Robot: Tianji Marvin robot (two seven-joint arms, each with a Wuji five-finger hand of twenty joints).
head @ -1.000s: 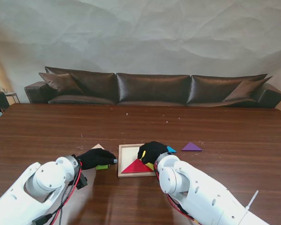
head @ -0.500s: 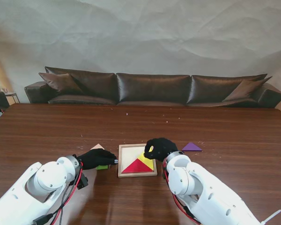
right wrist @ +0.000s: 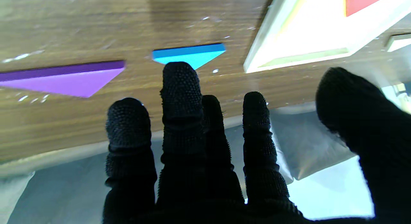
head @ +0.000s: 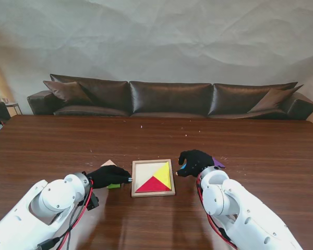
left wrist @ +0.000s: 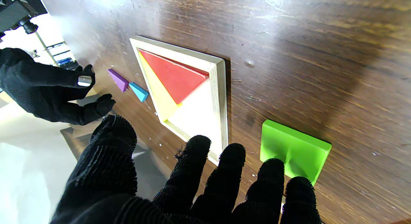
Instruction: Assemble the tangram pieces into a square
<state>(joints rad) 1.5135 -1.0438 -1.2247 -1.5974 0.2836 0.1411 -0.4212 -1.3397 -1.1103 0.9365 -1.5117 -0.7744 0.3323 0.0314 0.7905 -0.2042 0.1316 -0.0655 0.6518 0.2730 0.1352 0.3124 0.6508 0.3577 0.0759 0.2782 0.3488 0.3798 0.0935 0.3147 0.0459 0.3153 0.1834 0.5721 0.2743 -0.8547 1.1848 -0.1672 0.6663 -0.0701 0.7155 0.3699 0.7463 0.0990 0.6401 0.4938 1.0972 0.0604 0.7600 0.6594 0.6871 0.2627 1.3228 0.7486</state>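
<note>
A dark, scratched wooden counter [head: 261, 146] is filling the lower half of the stand view, with a long brown leather sofa [head: 169, 97] sitting behind it under a pale wrinkled backdrop. Near the bottom centre, a shallow square wooden tray [head: 153, 177] with a pale rim is lying flat. Inside it, two large flat triangles are sitting edge to edge: a red triangle [head: 153, 185] in the lower part and a yellow triangle [head: 164, 175] in the right part; the rest of the tray floor is showing bare and pale.

The left hand [head: 107, 176], in a black knit glove, is hovering just left of the tray with fingers spread and holding nothing. Partly hidden beneath it, a thick green square block [left wrist: 292, 151] is lying on the counter. A tan triangle [head: 109, 163] is peeking out just above that hand.

The right hand [head: 194, 162], also gloved in black, is hanging just right of the tray, fingers loosely apart, gripping nothing. Beside its fingertips, a small blue triangle [right wrist: 189, 55] and a larger purple triangle [right wrist: 64, 77] are lying flat, apart from each other.
</note>
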